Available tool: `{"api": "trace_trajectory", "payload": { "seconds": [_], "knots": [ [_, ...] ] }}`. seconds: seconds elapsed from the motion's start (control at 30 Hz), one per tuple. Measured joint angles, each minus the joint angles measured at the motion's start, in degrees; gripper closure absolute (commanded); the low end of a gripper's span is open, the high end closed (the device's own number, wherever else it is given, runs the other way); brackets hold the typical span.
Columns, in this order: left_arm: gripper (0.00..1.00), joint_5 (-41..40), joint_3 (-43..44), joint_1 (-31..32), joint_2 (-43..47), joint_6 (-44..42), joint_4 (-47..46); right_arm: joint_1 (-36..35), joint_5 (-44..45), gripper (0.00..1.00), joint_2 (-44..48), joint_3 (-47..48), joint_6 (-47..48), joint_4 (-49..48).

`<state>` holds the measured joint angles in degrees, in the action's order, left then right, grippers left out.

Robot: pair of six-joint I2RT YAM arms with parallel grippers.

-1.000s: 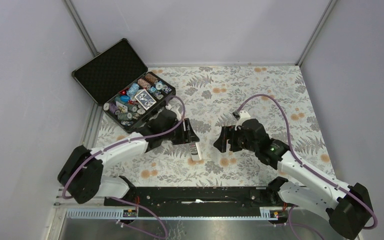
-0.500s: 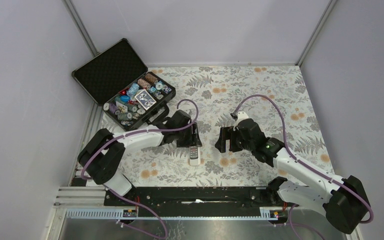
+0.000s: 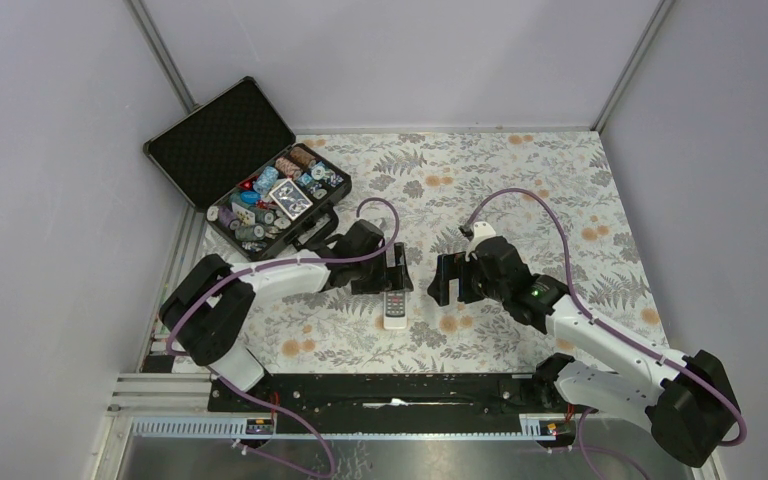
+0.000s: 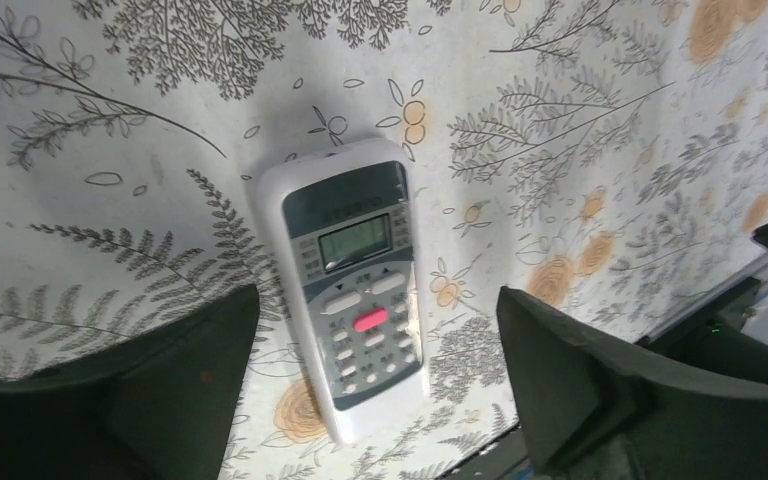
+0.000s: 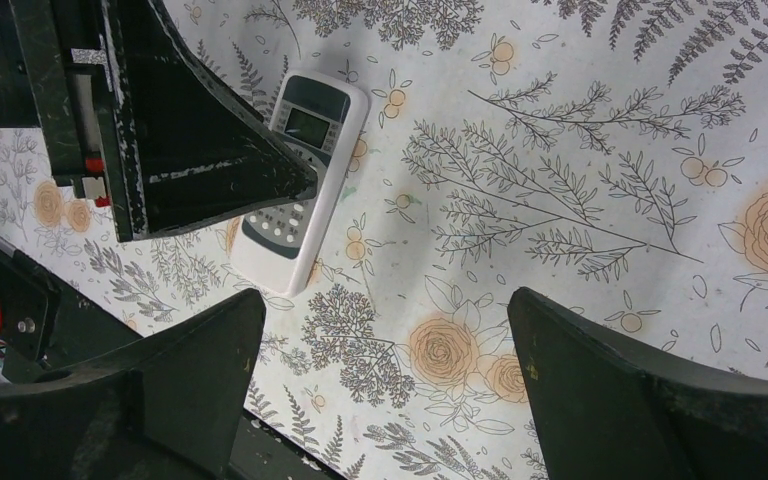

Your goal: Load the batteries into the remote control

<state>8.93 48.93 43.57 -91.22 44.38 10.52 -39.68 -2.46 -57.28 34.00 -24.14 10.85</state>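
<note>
The left gripper (image 3: 397,272) now stands with its jaws spread wider than a second ago. The remote control (image 3: 394,308) lies face up on the floral tablecloth (image 3: 520,170) just below it, a little farther right than before. From the left wrist, the white handset (image 4: 355,300) sits between the two parted fingers (image 4: 190,380), screen end away from the camera; whether either finger touches it cannot be told. The right gripper (image 3: 443,280), also gaping wider than a second earlier, hovers just to the right of the remote, holding nothing.

At the table's far left corner an open black case (image 3: 222,135) with a foam-lined lid holds a jumble of thread spools (image 3: 295,165) in several colours.

The remote carries a pale screen, small labelled buttons and one pink button (image 4: 370,321); its lettering is too small to read.
</note>
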Motion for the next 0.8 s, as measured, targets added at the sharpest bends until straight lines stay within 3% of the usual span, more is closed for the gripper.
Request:
{"api": "trace_trajectory", "payload": {
  "seconds": [0.33,0.8],
  "knots": [
    [0.01,0.0,-3.6,0.0,4.1,-0.9,-1.2,0.0,1.9,0.00,0.7,0.2,-1.8,0.7],
    [0.01,-0.7,-5.5,0.0,25.8,-2.2,3.1,0.0,3.5,0.00,6.3,5.2,-3.6,7.3]
  ]
}}
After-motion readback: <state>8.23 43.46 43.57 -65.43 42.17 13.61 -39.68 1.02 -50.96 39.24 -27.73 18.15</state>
